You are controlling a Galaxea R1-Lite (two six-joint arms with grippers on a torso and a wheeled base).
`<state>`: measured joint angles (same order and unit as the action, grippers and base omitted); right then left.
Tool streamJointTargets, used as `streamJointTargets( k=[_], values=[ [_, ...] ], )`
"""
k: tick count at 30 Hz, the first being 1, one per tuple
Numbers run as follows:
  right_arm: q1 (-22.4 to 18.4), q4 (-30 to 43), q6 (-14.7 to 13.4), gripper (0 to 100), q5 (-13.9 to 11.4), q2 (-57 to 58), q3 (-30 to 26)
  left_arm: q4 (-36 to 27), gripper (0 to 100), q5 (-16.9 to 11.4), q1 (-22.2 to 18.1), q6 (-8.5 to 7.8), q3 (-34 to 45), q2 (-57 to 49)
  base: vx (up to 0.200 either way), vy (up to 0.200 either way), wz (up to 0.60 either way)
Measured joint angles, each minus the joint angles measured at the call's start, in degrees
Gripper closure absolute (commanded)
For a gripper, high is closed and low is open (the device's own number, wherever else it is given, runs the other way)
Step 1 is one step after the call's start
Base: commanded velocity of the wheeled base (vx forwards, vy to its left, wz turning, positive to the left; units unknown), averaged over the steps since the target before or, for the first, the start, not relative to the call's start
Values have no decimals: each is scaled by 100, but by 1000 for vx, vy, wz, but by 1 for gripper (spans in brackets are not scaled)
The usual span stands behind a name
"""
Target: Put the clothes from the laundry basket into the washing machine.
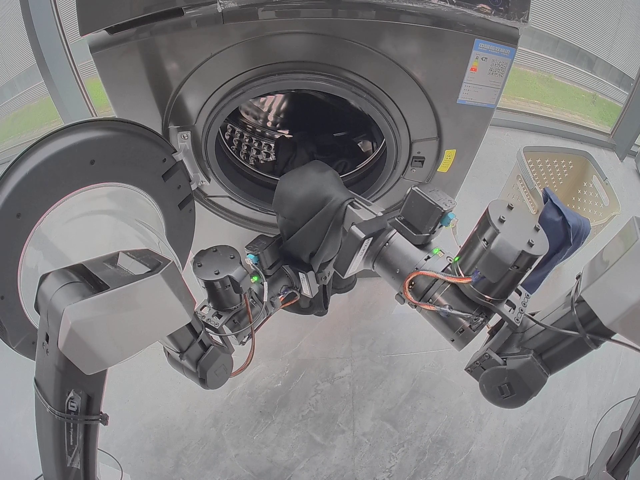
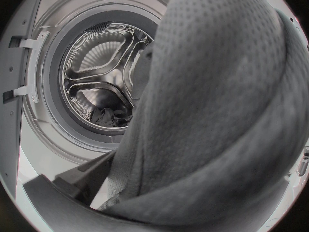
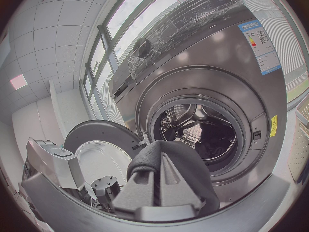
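washing machine point(image 1: 300, 48): front loader, its round door point(image 1: 87, 188) swung fully open to the left of the opening.
drum point(image 2: 96, 65): a small heap of dark clothes point(image 2: 109, 116) lies at its bottom, inside the washing machine.
black garment point(image 1: 310, 211): bunched just in front of the washing machine's opening, at its lower rim, draped over both arms' ends and hanging down below them.
right hand point(image 3: 160, 160): right before the opening, its two fingers pressed together on the black garment, cloth wrapped over their tips.
left hand point(image 1: 308, 281): just below the right one, in front of the machine's lower front panel, partly under the garment; it is wide open.
laundry basket point(image 1: 567, 175): on the floor to the right of the washing machine.
blue garment point(image 1: 563, 231): hung over the basket's near rim.
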<state>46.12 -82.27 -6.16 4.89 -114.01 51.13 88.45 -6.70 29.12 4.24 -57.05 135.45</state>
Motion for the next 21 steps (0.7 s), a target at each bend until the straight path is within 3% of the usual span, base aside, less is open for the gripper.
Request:
streamJointTargets(
  k=[8,15,21],
  values=[
    [-222,-2,-5,100,1,54,-74,0,100,66,-84,33,-99,-98,0,0,0],
    [-731,-30,-9,100,0,34,-243,1,100,107,-96,227,127,-625,0,0,0],
    [-922,-216,-9,100,-11,-200,-350,4,100,116,-77,333,444,-1058,0,0,0]
  ],
)
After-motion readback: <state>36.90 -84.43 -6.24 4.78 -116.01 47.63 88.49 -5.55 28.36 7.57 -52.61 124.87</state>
